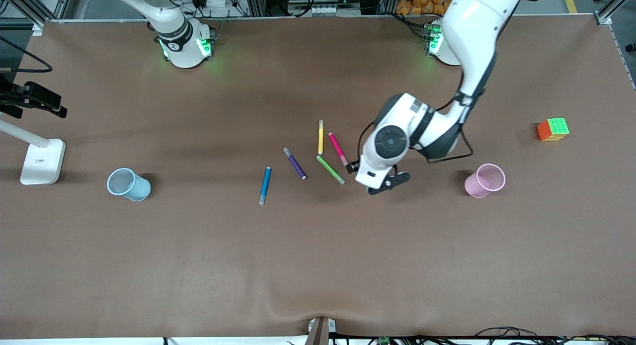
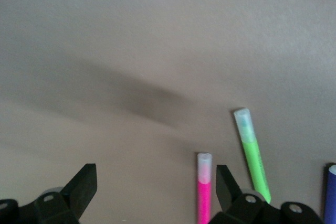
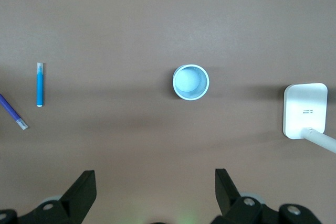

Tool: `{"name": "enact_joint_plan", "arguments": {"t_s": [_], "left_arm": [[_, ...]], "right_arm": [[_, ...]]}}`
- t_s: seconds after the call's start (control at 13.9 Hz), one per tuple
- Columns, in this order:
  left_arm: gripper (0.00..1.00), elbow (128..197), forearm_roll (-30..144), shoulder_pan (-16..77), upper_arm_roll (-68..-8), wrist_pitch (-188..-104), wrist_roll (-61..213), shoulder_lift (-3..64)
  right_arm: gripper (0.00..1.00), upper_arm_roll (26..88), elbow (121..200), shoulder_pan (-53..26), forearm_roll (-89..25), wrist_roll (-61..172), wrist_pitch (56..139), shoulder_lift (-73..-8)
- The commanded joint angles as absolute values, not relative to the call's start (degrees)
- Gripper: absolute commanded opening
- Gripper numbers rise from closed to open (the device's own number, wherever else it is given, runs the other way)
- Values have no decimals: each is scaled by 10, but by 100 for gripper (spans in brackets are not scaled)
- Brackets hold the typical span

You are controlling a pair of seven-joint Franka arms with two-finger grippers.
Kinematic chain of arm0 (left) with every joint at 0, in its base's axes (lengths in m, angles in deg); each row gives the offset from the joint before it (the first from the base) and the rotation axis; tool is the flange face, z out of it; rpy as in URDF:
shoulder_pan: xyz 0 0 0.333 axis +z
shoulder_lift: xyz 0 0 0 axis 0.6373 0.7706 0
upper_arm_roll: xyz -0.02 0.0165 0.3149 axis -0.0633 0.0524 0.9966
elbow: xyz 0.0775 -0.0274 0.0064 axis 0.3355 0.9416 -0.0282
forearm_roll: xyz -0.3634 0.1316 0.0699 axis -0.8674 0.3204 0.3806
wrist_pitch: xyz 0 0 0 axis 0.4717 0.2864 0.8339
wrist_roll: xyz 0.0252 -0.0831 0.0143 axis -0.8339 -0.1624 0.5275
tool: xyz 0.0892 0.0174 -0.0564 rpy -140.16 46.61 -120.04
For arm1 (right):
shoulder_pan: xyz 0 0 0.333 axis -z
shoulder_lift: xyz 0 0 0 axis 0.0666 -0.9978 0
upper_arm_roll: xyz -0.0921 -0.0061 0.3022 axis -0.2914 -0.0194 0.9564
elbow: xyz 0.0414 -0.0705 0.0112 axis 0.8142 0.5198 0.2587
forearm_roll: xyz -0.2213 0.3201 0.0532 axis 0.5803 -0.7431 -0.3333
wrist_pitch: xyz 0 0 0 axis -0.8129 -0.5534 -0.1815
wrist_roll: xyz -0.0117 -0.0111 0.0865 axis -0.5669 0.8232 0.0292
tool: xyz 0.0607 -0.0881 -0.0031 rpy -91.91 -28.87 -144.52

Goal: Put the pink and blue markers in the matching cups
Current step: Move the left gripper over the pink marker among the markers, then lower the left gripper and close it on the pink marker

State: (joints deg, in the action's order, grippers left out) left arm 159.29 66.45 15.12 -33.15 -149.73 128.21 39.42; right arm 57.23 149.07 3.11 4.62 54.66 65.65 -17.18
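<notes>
My left gripper point(image 2: 152, 192) hangs with its jaws spread wide and empty, low over the table beside the pink marker point(image 1: 339, 149), whose lower part its finger cuts off in my left wrist view. My right gripper point(image 3: 152, 195) waits high up, jaws wide, at the left edge of the front view. The blue marker point(image 1: 265, 185) lies nearer the light blue cup point(image 1: 128, 184). The pink cup point(image 1: 485, 180) stands toward my left arm's end
</notes>
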Motion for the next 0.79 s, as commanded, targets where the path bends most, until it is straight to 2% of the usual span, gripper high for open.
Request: {"name": "enact_joint_plan", "arguments": {"t_s": [0.0, 0.07, 0.36, 0.72], "left_arm": [[100, 1586, 660, 139, -327, -1521, 1299, 408], [100, 1586, 660, 136, -327, -1522, 1300, 413], [88, 1586, 642, 129, -327, -1543, 1305, 433], [86, 1581, 628, 121, -328, -1566, 1306, 453]], "right_arm": [[100, 573, 1481, 32, 39, 543, 653, -176], [100, 573, 1481, 32, 39, 543, 653, -176], [100, 573, 1480, 36, 31, 543, 656, -176], [100, 573, 1481, 35, 28, 543, 659, -178]]}}
